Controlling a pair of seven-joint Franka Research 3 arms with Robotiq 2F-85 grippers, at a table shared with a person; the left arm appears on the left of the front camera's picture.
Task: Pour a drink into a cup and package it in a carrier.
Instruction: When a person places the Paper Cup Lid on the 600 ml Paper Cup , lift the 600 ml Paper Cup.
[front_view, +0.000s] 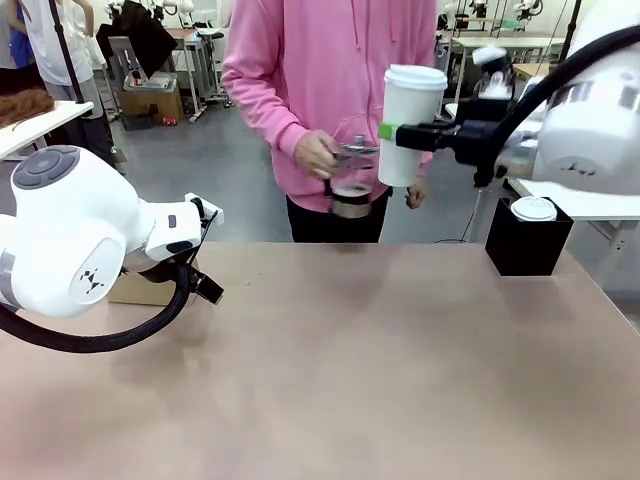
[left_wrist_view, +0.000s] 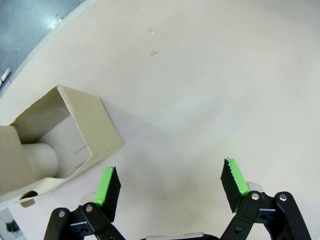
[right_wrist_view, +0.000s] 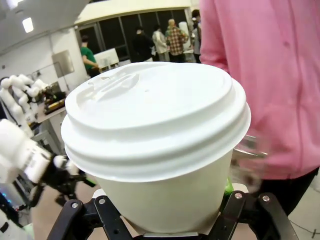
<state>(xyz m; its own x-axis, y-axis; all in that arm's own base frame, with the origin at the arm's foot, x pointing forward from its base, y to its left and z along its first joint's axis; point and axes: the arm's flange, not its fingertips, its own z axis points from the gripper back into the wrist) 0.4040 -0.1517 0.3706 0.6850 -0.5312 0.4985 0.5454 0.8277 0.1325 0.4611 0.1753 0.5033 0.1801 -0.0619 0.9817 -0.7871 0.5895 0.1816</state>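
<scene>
Cup (front_view: 411, 125), lidded, clamped in right fingers (front_view: 387, 131) above desk's (front_view: 350, 380) far edge; left fingers (left_wrist_view: 107, 186) apart beside carrier (left_wrist_view: 95, 125). Packaging step: next, lower into slot.

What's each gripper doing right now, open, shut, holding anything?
Left gripper: open, empty, over the table.
Right gripper: shut on the cup, lid on, up in the air.
</scene>
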